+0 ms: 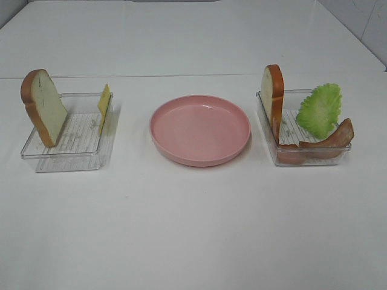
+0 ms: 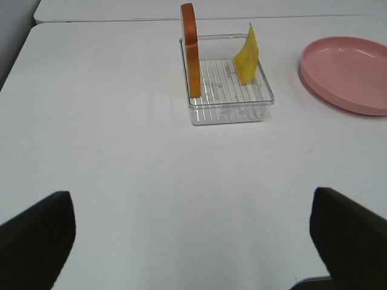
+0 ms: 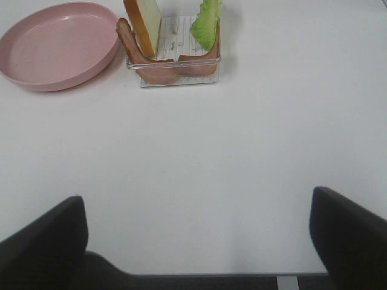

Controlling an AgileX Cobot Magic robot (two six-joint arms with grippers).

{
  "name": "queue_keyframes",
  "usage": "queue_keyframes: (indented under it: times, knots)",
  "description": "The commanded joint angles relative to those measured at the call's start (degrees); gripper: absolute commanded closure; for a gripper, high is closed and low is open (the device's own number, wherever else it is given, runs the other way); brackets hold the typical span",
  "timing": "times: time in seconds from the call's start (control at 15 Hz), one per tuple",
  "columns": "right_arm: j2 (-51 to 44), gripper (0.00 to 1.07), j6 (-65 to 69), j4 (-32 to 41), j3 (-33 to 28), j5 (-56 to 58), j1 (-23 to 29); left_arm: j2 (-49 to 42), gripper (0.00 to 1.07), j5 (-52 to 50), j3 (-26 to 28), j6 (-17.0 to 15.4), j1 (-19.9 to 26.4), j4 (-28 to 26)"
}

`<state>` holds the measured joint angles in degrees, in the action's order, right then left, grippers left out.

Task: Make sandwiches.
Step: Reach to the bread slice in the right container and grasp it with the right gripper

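Black fingers (image 2: 36, 241) on the left gripper (image 2: 190, 198) are spread wide and gripping nothing, hanging over the white table (image 1: 193, 229) on the near left side. Same deal with the right gripper (image 3: 196, 198): its fingers (image 3: 351, 235) are splayed wide over the near right of the table, not touching anything.

Farther out on the left is the left clear plastic rectangular tray (image 1: 60, 158), well apart from the gripper. A toy white bread slice with brown crust (image 1: 45, 106) stands on edge at that tray's left wall, leaning a bit. The thin yellow cheese slice (image 1: 104, 107) is propped on edge against the right wall.

Middle of the table, between the two trays, sits the round pink plate (image 1: 199, 130).

On the far right is the right clear plastic rectangular tray (image 1: 338, 156). A second bread slice (image 1: 273, 96) stands on edge at its left wall, and the green ruffled lettuce leaf (image 1: 320, 109) stands up toward the far right corner. The reddish-brown bacon strips (image 1: 320, 145) lie along the near side, with one end curling up over the right rim. So all the sandwich parts are sitting in the trays, separate and unstacked.
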<state>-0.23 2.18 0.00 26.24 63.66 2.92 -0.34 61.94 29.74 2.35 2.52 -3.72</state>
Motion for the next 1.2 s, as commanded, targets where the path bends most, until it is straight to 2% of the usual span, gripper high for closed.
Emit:
queue_keyframes:
  times: [0.07,0.27,0.4,0.47,0.53,0.6,0.67,0.73,0.8,0.87,1.0,1.07,1.2]
  knots:
    - [-1.2,0.11,-0.52,0.0,-0.17,-0.4,-0.23,-0.86,0.09,-0.63,-0.11,0.0,-0.34,-0.34]
    - [2.75,0.11,-0.52,0.0,1.03,-0.69,-0.23,-0.86,0.09,-0.63,-0.11,0.0,-0.34,-0.34]
    - [20.63,0.11,-0.69,0.74,7.56,-1.15,-0.23,-0.86,0.09,-0.63,-0.11,0.0,-0.34,-0.34]
    - [29.34,0.11,-0.74,1.6,12.78,0.0,-0.23,-0.86,0.09,-0.63,-0.11,0.0,-0.34,-0.34]
    - [43.6,0.11,-0.74,2.98,21.31,1.43,-0.23,-0.86,0.09,-0.63,-0.11,0.0,-0.34,-0.34]
    - [48.07,0.11,-0.57,3.21,24.58,1.72,-0.23,-0.86,0.09,-0.63,-0.11,0.0,-0.34,-0.34]
    - [55.63,0.11,-0.4,3.61,30.88,2.58,-0.23,-0.86,0.09,-0.63,-0.11,0.0,-0.34,-0.34]
    - [62.74,0.11,-0.17,4.01,37.93,3.21,-0.23,-0.86,0.09,-0.63,-0.11,0.0,-0.34,-0.34]
    - [72.71,0.11,1.09,4.07,47.38,4.58,-0.23,-0.86,0.09,-0.63,-0.11,0.0,-0.34,-0.34]
    - [75.97,0.11,1.09,4.07,50.59,5.27,-0.23,-0.86,0.09,-0.63,-0.11,0.0,-0.34,-0.34]
    - [87.15,0.11,1.09,4.47,60.68,6.02,-0.11,-0.86,0.09,-0.63,-0.11,0.0,-0.34,-0.34]
    - [94.14,0.11,0.57,6.13,67.72,6.19,-0.11,-0.86,0.09,-0.63,-0.11,0.0,-0.34,-0.34]
    - [100.73,0.11,0.57,7.33,73.4,7.16,-0.11,-0.86,0.09,-0.63,-0.11,0.0,-0.34,-0.34]
